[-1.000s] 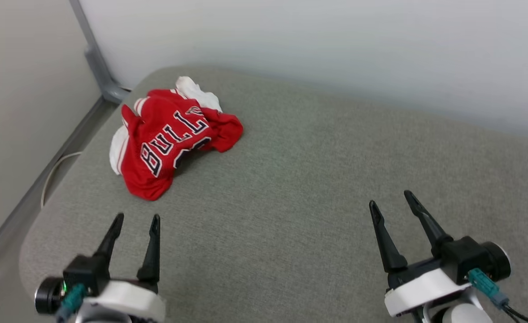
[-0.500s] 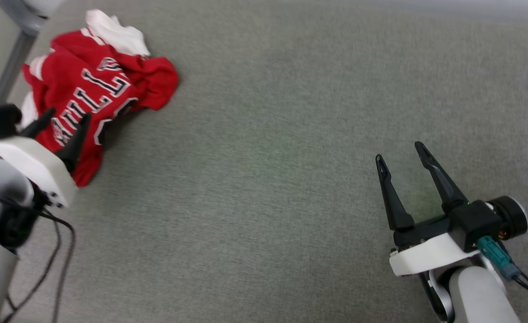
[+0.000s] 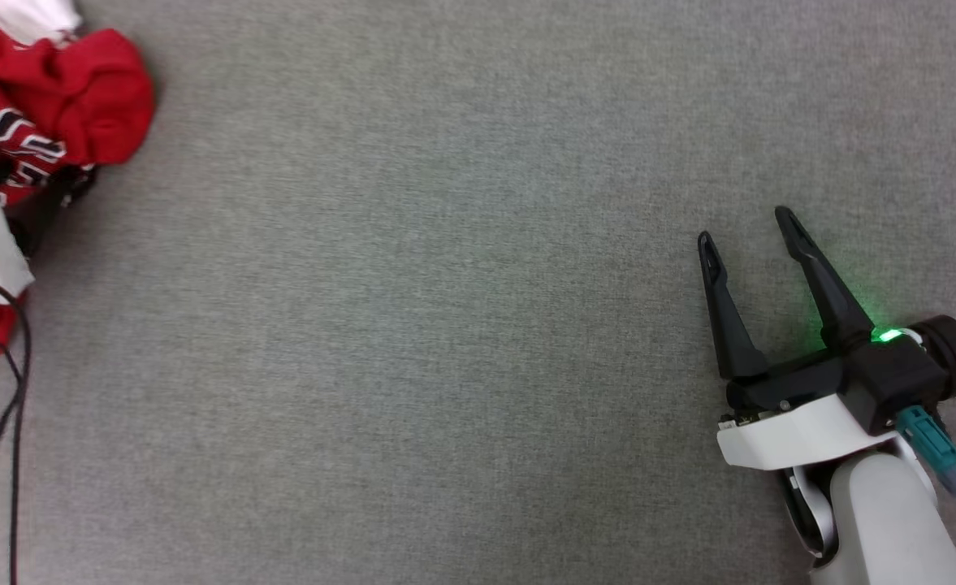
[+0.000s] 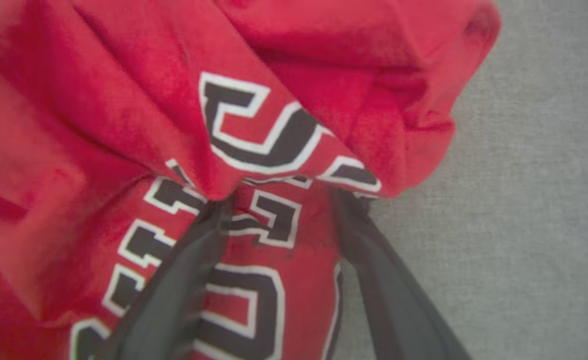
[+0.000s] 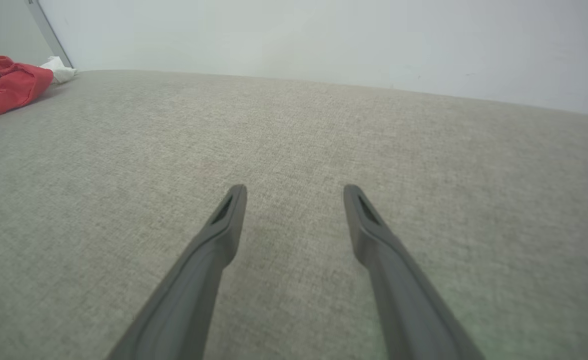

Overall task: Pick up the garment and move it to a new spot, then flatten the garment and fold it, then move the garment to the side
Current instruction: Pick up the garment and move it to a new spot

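Well apart, left fingers (image 4: pixel 184 285) poke crumpled garment (image 4: pixel 99 100); right fingers (image 3: pixel 725 313) gape over grey weave (image 3: pixel 445 325).

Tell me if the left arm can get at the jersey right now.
Probably yes: the left gripper is open, its fingertips at a fold of the jersey, with nothing in between.

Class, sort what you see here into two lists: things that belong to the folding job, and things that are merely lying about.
Belongs to the job: garment, crumpled; left gripper, open, tips at its folds; right gripper, open, apart from it.
Merely there: grey surface; black cables; pale wall.
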Robot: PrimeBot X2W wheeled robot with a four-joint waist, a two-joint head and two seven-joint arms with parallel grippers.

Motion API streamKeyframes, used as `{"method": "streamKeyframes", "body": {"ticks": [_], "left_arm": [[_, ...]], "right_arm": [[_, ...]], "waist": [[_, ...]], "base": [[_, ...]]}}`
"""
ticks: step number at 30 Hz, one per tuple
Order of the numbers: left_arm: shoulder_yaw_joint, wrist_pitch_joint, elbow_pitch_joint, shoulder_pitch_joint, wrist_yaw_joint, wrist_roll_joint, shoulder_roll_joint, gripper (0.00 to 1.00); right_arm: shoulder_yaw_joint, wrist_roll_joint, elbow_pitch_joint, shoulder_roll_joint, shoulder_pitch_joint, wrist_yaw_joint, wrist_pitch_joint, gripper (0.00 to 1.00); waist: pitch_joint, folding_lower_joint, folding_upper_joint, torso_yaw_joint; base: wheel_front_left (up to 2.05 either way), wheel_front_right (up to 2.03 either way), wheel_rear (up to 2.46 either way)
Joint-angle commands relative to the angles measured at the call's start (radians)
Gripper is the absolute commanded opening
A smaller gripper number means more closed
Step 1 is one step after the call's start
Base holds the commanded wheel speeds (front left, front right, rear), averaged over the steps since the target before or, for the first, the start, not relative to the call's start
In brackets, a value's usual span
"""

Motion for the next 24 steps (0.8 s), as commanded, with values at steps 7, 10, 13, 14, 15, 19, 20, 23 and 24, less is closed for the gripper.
{"method": "streamKeyframes", "body": {"ticks": [7, 10, 13, 14, 15, 19, 20, 23, 24], "left_arm": [[-0.077, 0.048, 0.114, -0.029, 0.000, -0.079, -0.020, 1.00], [-0.119, 0.034, 0.116, -0.027, 0.000, -0.101, -0.029, 0.00], [-0.153, -0.047, 0.125, -0.037, -0.002, -0.107, -0.027, 0.00], [-0.152, -0.084, 0.132, -0.040, -0.002, -0.103, -0.022, 0.00], [-0.152, -0.084, 0.132, -0.040, -0.002, -0.103, -0.022, 0.00], [-0.158, -0.256, 0.164, -0.053, -0.001, -0.074, 0.000, 0.00], [-0.157, -0.306, 0.178, -0.056, -0.001, -0.063, 0.004, 0.00], [-0.154, -0.445, 0.217, -0.056, -0.001, -0.029, 0.001, 0.00], [-0.159, -0.480, 0.223, -0.052, -0.001, -0.018, 0.002, 0.00]], "right_arm": [[-0.011, -0.021, 0.000, -0.002, -0.005, -0.001, 0.000, 1.00], [-0.021, -0.028, -0.002, -0.002, 0.001, -0.001, 0.000, 1.00], [-0.023, -0.036, 0.003, -0.002, 0.003, -0.001, 0.000, 1.00], [-0.021, -0.036, 0.005, -0.002, 0.003, -0.001, 0.000, 1.00], [-0.021, -0.036, 0.005, -0.002, 0.003, -0.001, 0.000, 1.00], [-0.011, -0.023, 0.011, -0.001, 0.009, -0.001, -0.001, 1.00], [-0.009, -0.018, 0.014, -0.001, 0.010, -0.001, -0.001, 1.00], [-0.007, -0.004, 0.028, -0.001, 0.021, -0.001, -0.002, 1.00], [-0.007, 0.002, 0.031, -0.001, 0.025, -0.001, -0.002, 1.00]], "waist": [[0.046, -0.0002, 0.0000, -0.024], [0.044, -0.0002, 0.0000, -0.020], [0.019, -0.0002, 0.0000, -0.011], [0.008, -0.0002, 0.0000, -0.009], [0.008, -0.0002, 0.0000, -0.009], [-0.051, -0.0002, 0.0000, -0.010], [-0.068, -0.0002, 0.0000, -0.012], [-0.130, -0.0002, 0.0000, -0.019], [-0.150, -0.0002, 0.0000, -0.021]], "base": [[0.00, 0.00, 0.00], [0.00, 0.00, 0.00], [0.00, 0.00, 0.00], [0.00, 0.00, 0.00], [0.00, 0.00, 0.00], [0.00, 0.00, 0.00], [0.00, 0.00, 0.00], [0.00, 0.00, 0.00], [0.00, 0.00, 0.00]]}}
